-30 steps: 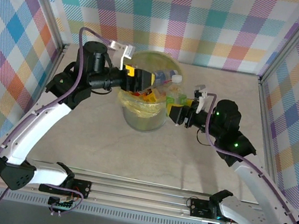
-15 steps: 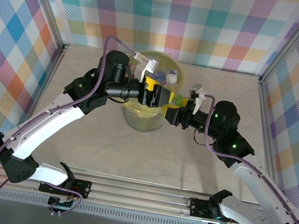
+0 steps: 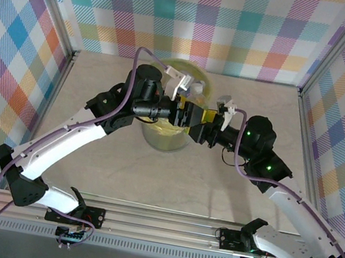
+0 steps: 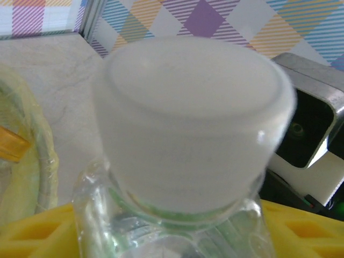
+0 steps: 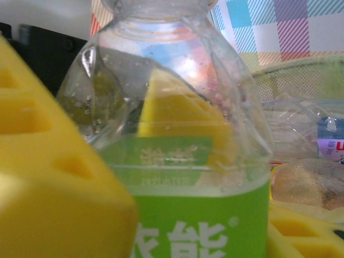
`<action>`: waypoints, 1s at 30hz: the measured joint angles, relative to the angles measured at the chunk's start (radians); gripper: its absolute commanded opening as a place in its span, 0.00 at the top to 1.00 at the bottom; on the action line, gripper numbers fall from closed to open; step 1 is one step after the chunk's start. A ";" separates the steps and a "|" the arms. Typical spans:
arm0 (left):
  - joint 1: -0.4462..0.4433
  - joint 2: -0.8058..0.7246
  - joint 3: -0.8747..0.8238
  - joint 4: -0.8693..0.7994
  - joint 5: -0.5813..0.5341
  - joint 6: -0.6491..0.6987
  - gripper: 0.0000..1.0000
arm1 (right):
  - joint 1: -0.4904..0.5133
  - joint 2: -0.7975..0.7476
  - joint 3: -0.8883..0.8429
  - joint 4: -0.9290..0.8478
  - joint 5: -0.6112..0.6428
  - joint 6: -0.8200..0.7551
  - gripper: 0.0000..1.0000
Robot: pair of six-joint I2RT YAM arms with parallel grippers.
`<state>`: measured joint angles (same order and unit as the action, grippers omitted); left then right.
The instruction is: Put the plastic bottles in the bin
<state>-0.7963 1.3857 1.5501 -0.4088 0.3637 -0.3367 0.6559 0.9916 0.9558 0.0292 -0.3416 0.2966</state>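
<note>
Bottle: a clear plastic bottle (image 5: 188, 215) with a green label and a white cap is held off the table, above the right side of the bin's mouth, between the two grippers.
Right gripper (image 3: 200, 130): its yellow fingers (image 5: 54, 177) are closed on the bottle's labelled body, one on each side.
Left gripper (image 3: 187, 113): its yellow fingers (image 4: 37, 231) sit close on either side of the bottle's shoulder, just below the cap. I cannot tell whether they press on it.
Bin: a round pale grey-green bin (image 3: 160, 140) lined with a yellow-green bag stands mid-table, towards the far wall.
Other bottles (image 5: 301, 118): clear ones lie inside the bin.
Table: a pale marbled top (image 3: 118, 173).
</note>
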 measured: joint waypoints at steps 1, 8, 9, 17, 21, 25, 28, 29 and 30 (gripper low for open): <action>0.000 0.000 0.000 0.001 -0.003 -0.004 0.48 | 0.000 0.003 0.001 0.000 0.004 -0.003 0.36; -0.005 0.000 0.005 -0.008 -0.065 0.019 0.64 | 0.006 0.013 0.017 -0.008 0.023 -0.020 0.06; -0.005 0.000 0.009 -0.011 -0.082 0.031 0.64 | 0.007 0.013 0.021 -0.008 0.023 -0.018 0.01; -0.005 0.008 0.196 -0.133 -0.265 0.192 0.64 | 0.007 -0.025 0.033 -0.051 0.034 -0.013 0.00; 0.007 0.052 0.370 -0.182 -0.388 0.328 0.65 | 0.007 -0.069 0.033 -0.087 0.081 0.002 0.00; 0.058 0.141 0.541 -0.238 -0.466 0.458 0.67 | 0.007 -0.115 0.033 -0.138 0.164 0.026 0.00; 0.124 0.243 0.669 -0.290 -0.503 0.532 0.67 | 0.007 -0.145 0.031 -0.178 0.237 0.044 0.00; 0.145 0.281 0.708 -0.309 -0.514 0.558 0.67 | 0.007 -0.154 0.030 -0.190 0.259 0.050 0.00; 0.159 0.317 0.739 -0.330 -0.526 0.584 0.67 | 0.007 -0.163 0.027 -0.204 0.280 0.054 0.00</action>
<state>-0.6369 1.7027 2.2887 -0.7383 -0.1619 0.2474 0.6628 0.8288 0.9833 -0.1749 -0.0612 0.3508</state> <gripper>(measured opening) 0.409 0.997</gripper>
